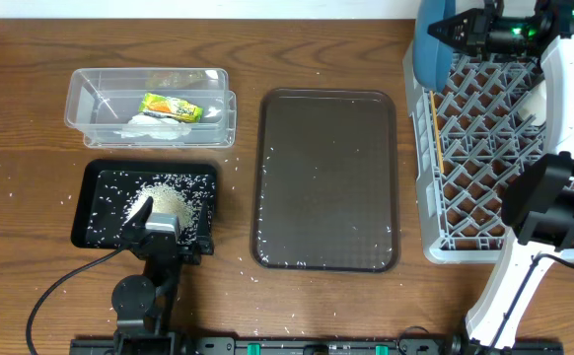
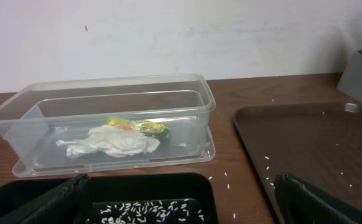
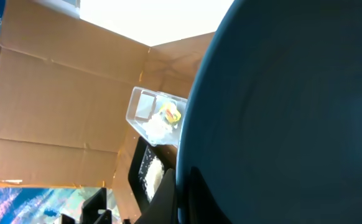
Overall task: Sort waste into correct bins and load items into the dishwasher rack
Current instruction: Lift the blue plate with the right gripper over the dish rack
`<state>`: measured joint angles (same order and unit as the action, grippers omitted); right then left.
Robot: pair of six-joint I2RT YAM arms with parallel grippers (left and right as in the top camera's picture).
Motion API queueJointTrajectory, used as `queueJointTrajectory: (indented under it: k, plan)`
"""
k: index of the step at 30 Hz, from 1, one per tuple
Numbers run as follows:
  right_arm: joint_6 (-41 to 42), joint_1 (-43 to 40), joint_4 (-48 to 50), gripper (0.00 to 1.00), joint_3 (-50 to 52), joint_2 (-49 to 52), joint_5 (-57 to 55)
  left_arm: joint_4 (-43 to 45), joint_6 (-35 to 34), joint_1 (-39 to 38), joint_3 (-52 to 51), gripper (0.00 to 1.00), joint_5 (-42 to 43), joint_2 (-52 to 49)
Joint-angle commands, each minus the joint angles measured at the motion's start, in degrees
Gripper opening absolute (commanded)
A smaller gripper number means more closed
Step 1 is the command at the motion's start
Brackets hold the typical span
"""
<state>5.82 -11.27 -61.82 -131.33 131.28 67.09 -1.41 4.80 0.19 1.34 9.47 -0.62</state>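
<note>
The clear tub [image 1: 80,99] at the far left of the table [image 1: 21,187] holds a crumpled napkin [image 2: 112,142] and a snack wrapper [image 1: 172,106]. Just in front of it, the black tray [image 1: 95,232] carries loose rice [image 1: 169,202], and the left fingers [image 2: 50,202] are spread wide and empty above it. Past the brown tray [image 1: 326,177], the right fingers [image 1: 457,30] pinch the dark blue bowl [image 1: 427,49] on edge over the far corner of the grey rack [image 1: 420,197].

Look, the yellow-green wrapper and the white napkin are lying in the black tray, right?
Not quite. The wrapper and the napkin are lying in the clear tub, not in the black tray. That tray holds only rice. The left wrist view shows it best.
</note>
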Motion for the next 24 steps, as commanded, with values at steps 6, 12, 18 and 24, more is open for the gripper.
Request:
queueJointTrajectory:
  k: [6,12,18,24]
  plan:
    - [-0.66,-1.46,-1.70,0.01,0.24,0.70,1.68,-1.73,0.74,-0.15,-1.11,0.95,0.13,0.39]
    - [0.57,-1.95,3.54,0.01,0.24,0.70,17.35,-1.73,0.74,-0.15,-1.11,0.95,0.15,0.39]
    - [2.56,-2.03,2.60,0.01,0.24,0.72,8.96,-1.73,0.74,-0.15,-1.11,0.95,0.15,0.39]
    - [2.67,-2.34,-3.72,0.01,0.24,0.70,-6.10,-1.73,0.74,-0.15,-1.11,0.95,0.15,0.39]
